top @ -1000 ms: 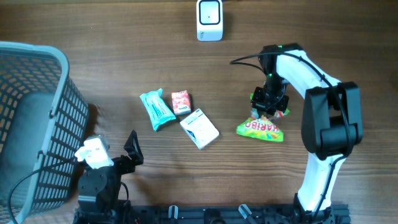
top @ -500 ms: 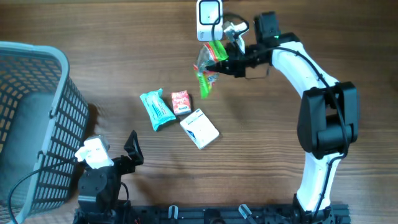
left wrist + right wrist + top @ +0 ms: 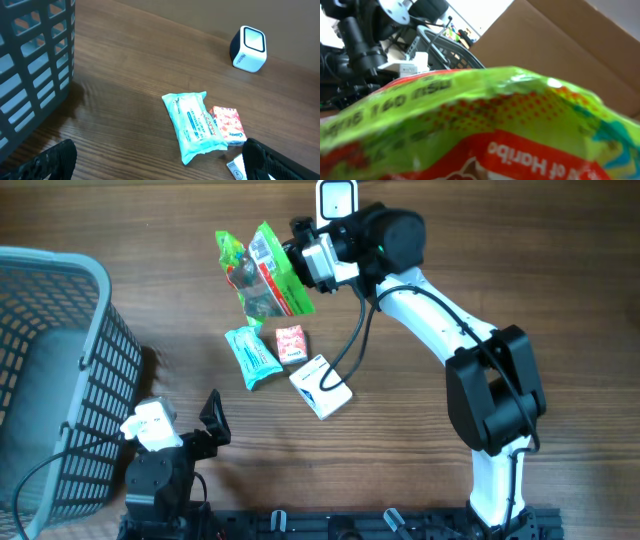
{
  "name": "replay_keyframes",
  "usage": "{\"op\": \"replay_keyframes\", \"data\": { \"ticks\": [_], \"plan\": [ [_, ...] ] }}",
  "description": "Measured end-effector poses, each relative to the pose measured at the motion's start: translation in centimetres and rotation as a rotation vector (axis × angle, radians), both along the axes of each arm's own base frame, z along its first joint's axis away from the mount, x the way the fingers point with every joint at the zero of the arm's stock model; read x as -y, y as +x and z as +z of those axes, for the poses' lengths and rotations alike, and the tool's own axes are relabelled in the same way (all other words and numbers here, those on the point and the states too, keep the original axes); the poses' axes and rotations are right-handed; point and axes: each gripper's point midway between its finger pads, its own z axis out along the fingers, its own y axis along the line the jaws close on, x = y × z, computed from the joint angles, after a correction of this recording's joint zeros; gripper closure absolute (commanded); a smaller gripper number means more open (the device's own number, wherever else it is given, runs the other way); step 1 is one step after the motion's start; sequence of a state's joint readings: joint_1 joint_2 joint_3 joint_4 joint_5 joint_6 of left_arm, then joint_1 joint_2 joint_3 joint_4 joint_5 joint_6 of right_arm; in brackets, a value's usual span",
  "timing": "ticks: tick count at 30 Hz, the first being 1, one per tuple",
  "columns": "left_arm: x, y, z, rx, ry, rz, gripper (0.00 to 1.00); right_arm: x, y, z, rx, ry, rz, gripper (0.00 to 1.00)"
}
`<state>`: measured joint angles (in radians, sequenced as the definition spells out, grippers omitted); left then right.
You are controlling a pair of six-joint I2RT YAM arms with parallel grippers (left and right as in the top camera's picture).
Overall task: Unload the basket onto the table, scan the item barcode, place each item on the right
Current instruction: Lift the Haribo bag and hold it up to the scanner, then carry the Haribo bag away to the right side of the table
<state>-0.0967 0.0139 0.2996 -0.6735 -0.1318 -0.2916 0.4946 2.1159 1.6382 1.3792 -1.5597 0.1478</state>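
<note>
The item, a green and red Haribo candy bag (image 3: 262,270), hangs in the air left of the white barcode scanner (image 3: 337,198), and my right gripper (image 3: 303,264) is shut on its right edge. In the right wrist view the bag (image 3: 485,125) fills the lower part of the frame and hides the fingers. My left gripper (image 3: 207,423) rests open near the front left of the table with nothing in it. From the left wrist, its dark fingertips (image 3: 56,160) frame the bottom corners, and the scanner (image 3: 248,48) stands far back.
A teal packet (image 3: 251,357), a small red packet (image 3: 290,343) and a white box (image 3: 321,386) lie mid-table; the left wrist view also shows the teal packet (image 3: 195,125) and red packet (image 3: 227,123). A grey mesh basket (image 3: 60,380) stands at the left.
My right arm lifted the Haribo bag off the table at the right and swung it up and left, past the scanner. The left arm has not moved.
</note>
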Motion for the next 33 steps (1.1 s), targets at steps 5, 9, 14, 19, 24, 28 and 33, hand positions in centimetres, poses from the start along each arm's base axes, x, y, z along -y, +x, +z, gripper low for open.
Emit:
{"op": "replay_keyframes", "data": {
  "ticks": [5,9,14,19,24,28,33],
  "plan": [
    [0.0,0.0,0.0,0.000,0.000,0.000,0.00,0.3,-0.5,0.5,-0.080,-0.042,0.002,0.96],
    [0.0,0.0,0.0,0.000,0.000,0.000,0.00,-0.4,0.6,-0.5,-0.399,-0.213,0.003,0.96],
    [0.0,0.0,-0.1,-0.002,0.000,0.000,0.00,-1.3,2.7,-5.8,-1.371,-0.718,-0.010,0.96],
    [0.0,0.0,-0.1,-0.002,0.000,0.000,0.00,-2.1,7.8,-13.0,-1.981,-0.754,-0.442,0.91],
    [0.0,0.0,-0.1,-0.002,0.000,0.000,0.00,2.0,16.5,-17.6,-2.227,-0.364,-1.018,0.95],
    [0.0,0.0,-0.1,-0.002,0.000,0.000,0.00,4.5,21.3,-16.1,-2.358,0.032,-1.117,0.95],
    [0.0,0.0,-0.1,-0.002,0.000,0.000,0.00,5.6,25.2,-15.6,-2.521,0.366,-0.995,0.95]
  ]
}}
